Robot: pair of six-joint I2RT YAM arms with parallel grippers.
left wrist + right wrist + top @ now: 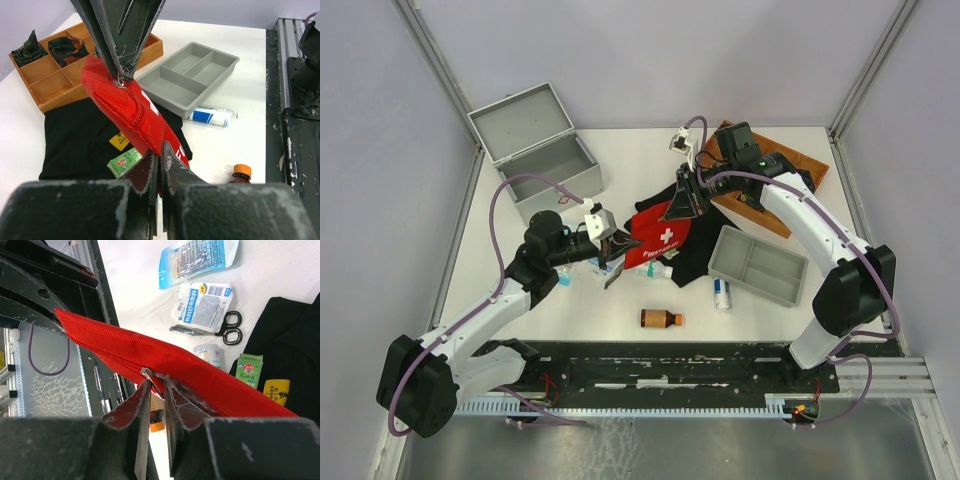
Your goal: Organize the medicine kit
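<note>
Surface and room: a white table (pixel 630 160) is enclosed by pale lilac walls (pixel 370 200). Aluminium frame posts (pixel 436 70) are seen at the far corners.

Position of task item: the medicine kit (pixel 525 125) is set at the far-left corner of the table, with its hinged lid thrown open toward the back wall. It is well apart from both grippers. It lies behind and to the left of the left gripper (pixel 617 250), and across the table from the right gripper (pixel 681 208). It is touched by neither.

Grippers: the left gripper's jaws are pressed together on one edge of a red pouch (pixel 658 235). The right gripper's narrow jaws are pinched on the pouch's metal zipper pull (pixel 148 373). The pouch is held off the table between the two, above a black cloth (pixel 692 255).

Materials and shapes:
- The kit is smooth silver-grey metal, box-shaped and straight-walled.
- The pouch is flat, of coarse woven fabric, and is marked with a white cross.
- A shallow grey tray (pixel 757 265) of moulded plastic is divided into compartments.
- A wooden tray (pixel 775 175), also divided, is placed at the far right.
- An amber bottle (pixel 660 318) with an orange cap is laid on its side near the front.
- Black-handled scissors (pixel 226 331) are found just beside a white printed packet (pixel 202 305).
</note>
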